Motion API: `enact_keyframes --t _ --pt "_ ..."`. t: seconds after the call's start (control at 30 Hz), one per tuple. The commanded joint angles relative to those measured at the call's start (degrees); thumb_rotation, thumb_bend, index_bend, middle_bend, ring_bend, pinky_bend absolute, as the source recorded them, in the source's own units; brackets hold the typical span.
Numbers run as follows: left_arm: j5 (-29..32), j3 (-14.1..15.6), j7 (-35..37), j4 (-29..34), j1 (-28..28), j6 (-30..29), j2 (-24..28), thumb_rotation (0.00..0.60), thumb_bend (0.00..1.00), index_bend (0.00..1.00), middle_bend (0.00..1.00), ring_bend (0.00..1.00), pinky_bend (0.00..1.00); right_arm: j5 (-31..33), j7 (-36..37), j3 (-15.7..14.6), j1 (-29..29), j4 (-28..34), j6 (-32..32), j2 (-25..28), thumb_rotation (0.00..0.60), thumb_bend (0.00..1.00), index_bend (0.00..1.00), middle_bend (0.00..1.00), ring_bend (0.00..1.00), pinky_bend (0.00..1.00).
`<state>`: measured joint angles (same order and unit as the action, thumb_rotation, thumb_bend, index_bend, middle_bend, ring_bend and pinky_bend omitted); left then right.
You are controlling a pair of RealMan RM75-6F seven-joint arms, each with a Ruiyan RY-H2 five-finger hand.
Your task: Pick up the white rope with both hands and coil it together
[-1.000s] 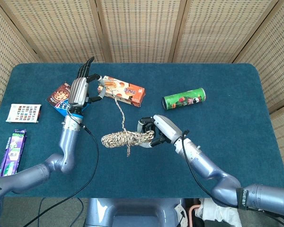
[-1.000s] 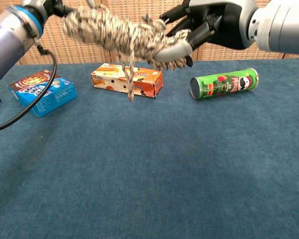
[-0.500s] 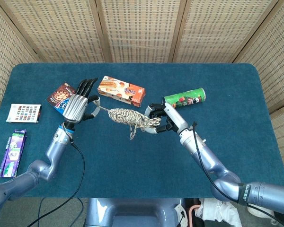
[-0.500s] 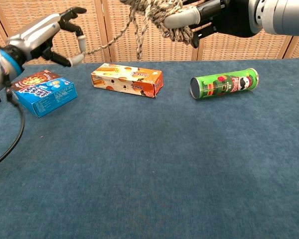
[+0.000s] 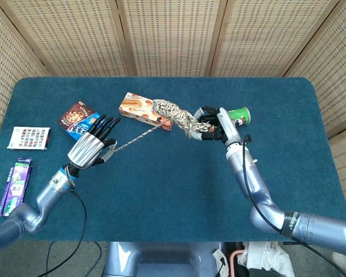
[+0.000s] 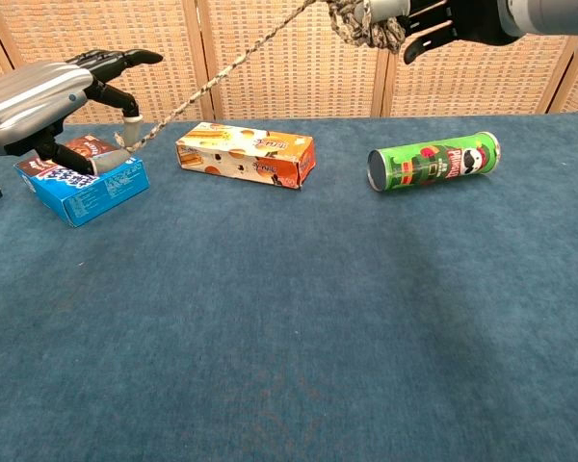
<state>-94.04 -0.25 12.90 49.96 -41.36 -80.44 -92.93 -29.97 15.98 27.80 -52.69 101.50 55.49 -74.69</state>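
white rope (image 5: 174,115) up off the blue tabletop (image 5: 179,190), mostly wound into a thick bundle held high in the right hand (image 5: 210,124), fingers wrapped round one end of the coil. in the chest view, that bundle at the very top edge, partly cut off. one taut strand running from the bundle down and leftward to the left hand (image 5: 91,148), pinched at its free end between thumb and a finger, other fingers stretched straight out. both hands raised clear of the table, well apart, the strand stretched straight between them.

by judgement, well along: pickup done, bulk of the rope already coiled. left to do: wind the remaining straight length onto the bundle, then tidy or set down.

beneath the rope, an orange snack box (image 6: 246,159); nearby, a green crisp can (image 6: 433,162) lying on its side and a blue biscuit box (image 6: 81,175) just below the left hand. at far left in the head view, a white card (image 5: 29,138) and a purple packet (image 5: 16,186).
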Motion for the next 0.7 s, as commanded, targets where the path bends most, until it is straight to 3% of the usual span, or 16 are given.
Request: enact_keyframes --t 0.03,0.47,0.7 --pt "-1.3 0.6 -0.7 1.2 0.4 -1.2 1.0 0.6 0.58 0.87 0.0 0.0 0.0 1.0 -2.7 -0.3 -0.8 -1.1 1.5 -1.2 0.6 0.63 0.73 0.77 0.57 0.6" --pt "-4.8 3.3 -2.5 4.7 2.4 -2.4 4.2 0.6 0.58 0.87 0.0 0.0 0.0 10.6 -13.3 1.7 -3.7 -3.9 8.9 -4.9 0.6 0.63 0.73 0.77 0.57 0.6" --pt "-6.1 4.5 -1.4 4.4 4.0 -4.0 5.5 0.6 0.58 0.87 0.0 0.0 0.0 11.8 -15.9 2.6 -3.6 -4.3 10.0 -5.5 0.6 0.63 0.73 0.77 0.57 0.6"
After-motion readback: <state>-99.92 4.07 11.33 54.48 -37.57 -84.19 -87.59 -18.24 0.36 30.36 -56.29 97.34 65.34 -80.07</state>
